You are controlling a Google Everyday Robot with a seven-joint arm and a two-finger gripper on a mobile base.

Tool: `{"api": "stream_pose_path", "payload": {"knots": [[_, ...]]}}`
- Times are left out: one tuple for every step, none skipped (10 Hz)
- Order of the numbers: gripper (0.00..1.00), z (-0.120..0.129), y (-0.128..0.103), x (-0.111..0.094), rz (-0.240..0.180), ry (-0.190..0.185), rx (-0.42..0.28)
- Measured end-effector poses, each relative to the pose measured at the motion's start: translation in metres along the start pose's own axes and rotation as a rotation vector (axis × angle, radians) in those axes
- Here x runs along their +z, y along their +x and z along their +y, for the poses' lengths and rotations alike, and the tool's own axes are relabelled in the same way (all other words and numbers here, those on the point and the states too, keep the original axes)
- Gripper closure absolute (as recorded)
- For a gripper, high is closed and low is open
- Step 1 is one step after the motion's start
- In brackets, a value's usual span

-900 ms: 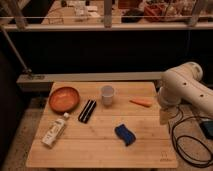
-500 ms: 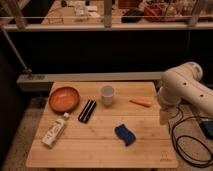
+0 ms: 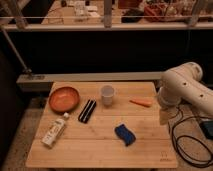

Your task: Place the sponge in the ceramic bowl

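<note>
Six items on the wooden table (image 3: 100, 152). The sponge (image 3: 125, 134) lies front and right of centre, well apart from the ceramic bowl (image 3: 63, 99) at the back left. A black bar (image 3: 87, 110) and white cup (image 3: 107, 94) sit between them, a white bottle (image 3: 54, 132) front left, an orange stick (image 3: 141, 102) right. The gripper (image 3: 164, 116) hangs at the table's right edge, spread wide, holding nothing.

One sponge (image 3: 125, 134), one bowl (image 3: 64, 99), one cup (image 3: 107, 94)
</note>
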Motion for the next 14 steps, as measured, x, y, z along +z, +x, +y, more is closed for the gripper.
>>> {"api": "stream_pose_path", "payload": {"knots": [[0.20,0.000,0.000,0.000,0.000,0.000,0.001],[0.20,0.000,0.000,0.000,0.000,0.000,0.000],[0.20,0.000,0.000,0.000,0.000,0.000,0.000],[0.20,0.000,0.000,0.000,0.000,0.000,0.000],[0.20,0.000,0.000,0.000,0.000,0.000,-0.001],[0.20,0.003,-0.003,0.000,0.000,-0.002,-0.010],[0.20,0.005,-0.009,0.000,-0.001,-0.002,-0.021],[0.20,0.008,-0.017,0.000,-0.002,-0.002,-0.031],[0.20,0.008,-0.023,0.000,-0.006,-0.003,-0.040],[0.20,0.009,-0.024,-0.001,-0.004,-0.003,-0.043],[0.20,0.011,-0.025,-0.001,-0.005,-0.004,-0.048],[0.20,0.012,-0.029,0.000,-0.008,-0.005,-0.055],[0.20,0.014,-0.036,0.000,-0.014,-0.008,-0.060],[0.20,0.016,-0.042,0.000,-0.016,-0.008,-0.066]]}}
